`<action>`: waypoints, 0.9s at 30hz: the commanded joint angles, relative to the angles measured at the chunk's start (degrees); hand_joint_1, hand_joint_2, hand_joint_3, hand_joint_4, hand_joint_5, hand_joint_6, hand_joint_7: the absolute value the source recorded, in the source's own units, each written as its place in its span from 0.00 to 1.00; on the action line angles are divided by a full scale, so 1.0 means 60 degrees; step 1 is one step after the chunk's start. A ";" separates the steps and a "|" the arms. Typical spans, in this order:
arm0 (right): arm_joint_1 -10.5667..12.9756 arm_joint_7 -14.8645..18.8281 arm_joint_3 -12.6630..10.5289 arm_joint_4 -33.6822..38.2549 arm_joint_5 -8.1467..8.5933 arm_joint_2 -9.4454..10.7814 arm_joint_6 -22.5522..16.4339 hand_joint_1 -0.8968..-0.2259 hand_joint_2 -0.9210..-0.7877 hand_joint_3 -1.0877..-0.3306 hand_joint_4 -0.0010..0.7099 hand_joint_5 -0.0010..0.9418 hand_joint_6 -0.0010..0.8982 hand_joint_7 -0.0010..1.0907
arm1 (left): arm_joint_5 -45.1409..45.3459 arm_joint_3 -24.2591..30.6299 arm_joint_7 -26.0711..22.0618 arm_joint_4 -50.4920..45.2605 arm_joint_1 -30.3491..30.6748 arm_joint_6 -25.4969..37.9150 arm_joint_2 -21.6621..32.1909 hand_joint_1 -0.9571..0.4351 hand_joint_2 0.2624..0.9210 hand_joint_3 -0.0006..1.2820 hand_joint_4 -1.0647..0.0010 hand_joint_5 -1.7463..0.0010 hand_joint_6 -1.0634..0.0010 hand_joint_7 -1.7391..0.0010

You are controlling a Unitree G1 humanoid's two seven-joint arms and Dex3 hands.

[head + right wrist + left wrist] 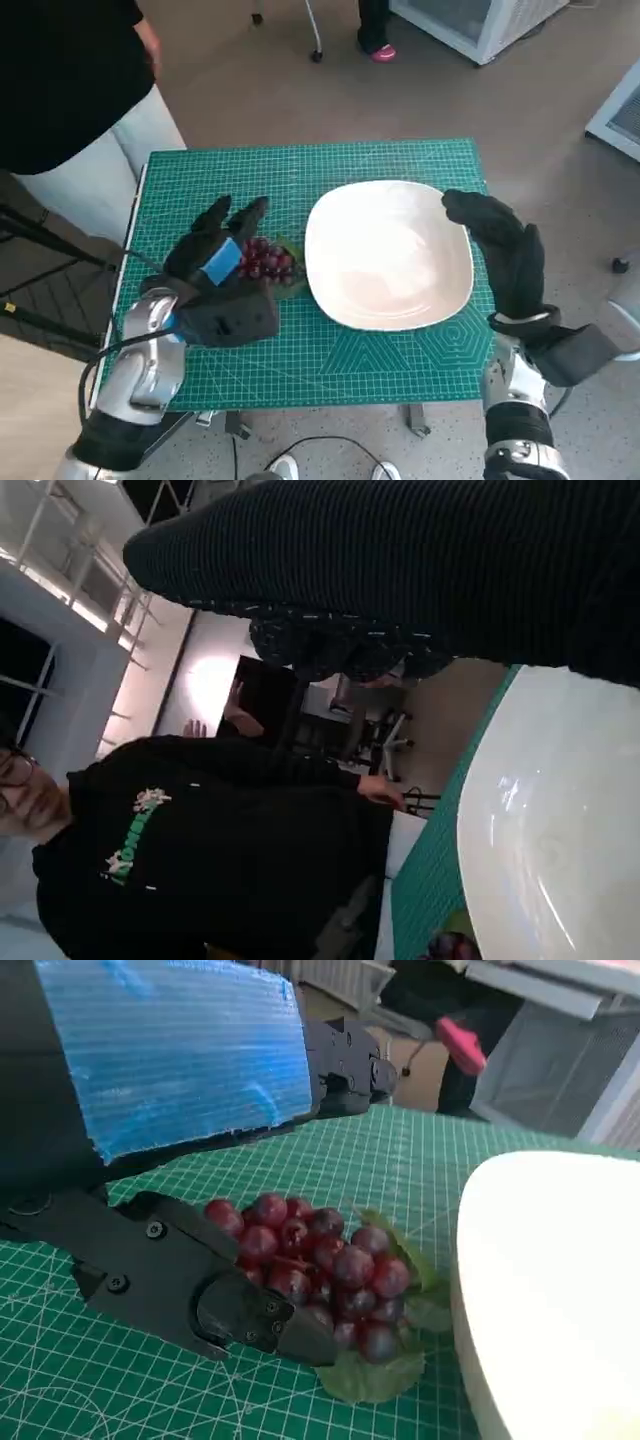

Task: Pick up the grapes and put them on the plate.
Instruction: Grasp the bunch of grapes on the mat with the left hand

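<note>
grapes (320, 1270) | beside open left robot hand (222, 275) | not gripped

One bunch of grapes (268, 260) is lying at nine o'clock of one white plate (388, 253); both are sitting on one green cutting mat (300, 370) covering one bench. Two robot hands are showing: left robot hand (222, 285), right robot hand (505, 250). At least two people are standing by.

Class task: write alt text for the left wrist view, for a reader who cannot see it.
The blue-taped left hand reaches toward red grapes with green leaves on a green mat, a black finger in front of the bunch. A white plate lies beside the grapes.
</note>
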 commanded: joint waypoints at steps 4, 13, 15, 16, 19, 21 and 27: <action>0.0060 0.0023 0.0044 0.0160 -0.0047 -0.0016 -0.0034 0.70 0.00 0.63 0.71 0.00 0.52 0.12 | 0.0093 -0.0379 0.0085 0.0648 -0.0601 0.0164 -0.0079 0.38 0.72 0.00 1.00 1.00 0.84 1.00; 0.0013 -0.0010 0.0039 0.0257 -0.0077 -0.0041 -0.0084 0.71 0.00 0.61 0.71 0.00 0.52 0.12 | 0.0026 -0.0660 0.0149 0.1767 -0.1209 0.0189 -0.0154 0.38 0.72 0.00 1.00 1.00 0.84 1.00; 0.0008 0.0004 0.0031 0.0271 -0.0060 -0.0045 -0.0070 0.71 0.00 0.61 0.71 0.00 0.52 0.12 | 0.0034 -0.0737 0.0170 0.2105 -0.1368 0.0197 -0.0176 0.38 0.72 0.00 1.00 1.00 0.85 1.00; 0.0006 0.0009 0.0028 0.0276 -0.0052 -0.0046 -0.0061 0.71 0.00 0.61 0.71 0.00 0.52 0.12 | 0.0035 -0.0776 0.0189 0.2297 -0.1454 0.0195 -0.0188 0.38 0.72 0.00 1.00 1.00 0.85 1.00; 0.0011 0.0015 0.0025 0.0271 -0.0039 -0.0044 -0.0052 0.71 0.00 0.62 0.71 0.00 0.52 0.12 | 0.0012 -0.0872 0.0254 0.2850 -0.1689 0.0173 -0.0216 0.38 0.71 0.00 1.00 1.00 0.85 1.00; 0.0022 0.0027 0.0023 0.0256 -0.0025 -0.0041 -0.0053 0.70 0.00 0.62 0.71 0.00 0.52 0.12 | -0.0013 -0.0922 0.0277 0.3195 -0.1836 0.0170 -0.0235 0.38 0.71 0.00 1.00 1.00 0.85 1.00; 0.0022 0.0078 -0.0003 0.0255 0.0037 -0.0046 0.0007 0.69 0.00 0.62 0.71 0.00 0.52 0.12 | -0.0106 -0.1033 0.0310 0.4119 -0.2258 0.0204 -0.0339 0.37 0.71 0.00 1.00 1.00 0.85 1.00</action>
